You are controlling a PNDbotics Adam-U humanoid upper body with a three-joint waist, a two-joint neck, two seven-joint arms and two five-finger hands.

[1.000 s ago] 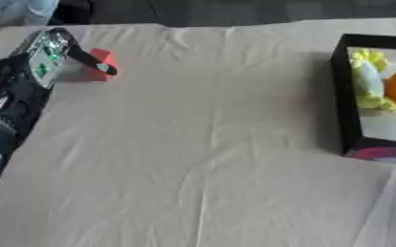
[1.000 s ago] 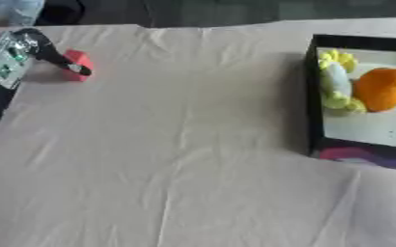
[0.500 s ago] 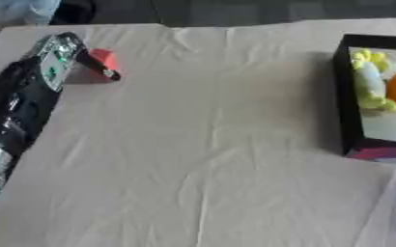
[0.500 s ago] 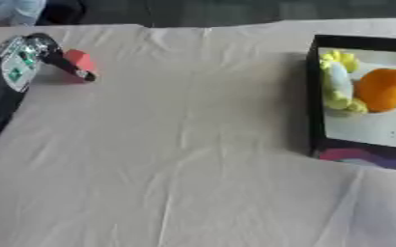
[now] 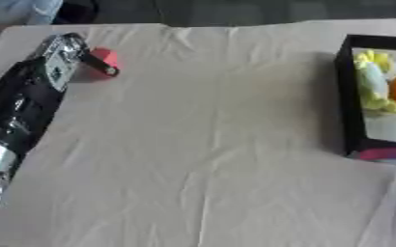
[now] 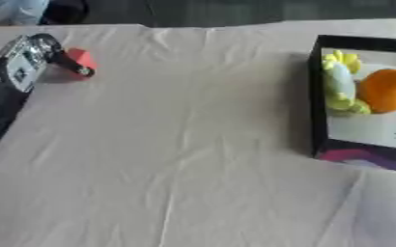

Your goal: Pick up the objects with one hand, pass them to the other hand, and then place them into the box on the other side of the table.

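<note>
Left hand: the robot's black-and-silver left hand [image 5: 66,60] reaches in along the arm [image 5: 15,120] from the 8 o'clock edge towards 10 o'clock on the worktop. Its dark thumb or finger lies across the small red block; whether the fingers are curled round the block or only touching it, I cannot tell.
Red block: the small red block-shaped object [image 6: 80,59] sits at 10 o'clock on the cream cloth-covered worktop [image 5: 210,144], against the hand's tip, apparently resting on the cloth.
Box: the black-walled open box [image 6: 316,96] stands at 3 o'clock, well apart from the block. This is where the things go, so the block has to cross the whole worktop.
Box contents: a round orange fruit [image 6: 387,89] and a yellow-and-pale-green lumpy object [image 6: 340,82] lie inside, touching each other near the box's far wall.
Right hand: shows in neither view.
Step in hand: likely the pick-up by the hand nearest the block; hand-over and placing remain.
Risk: the block may slide on the wrinkled cloth.
</note>
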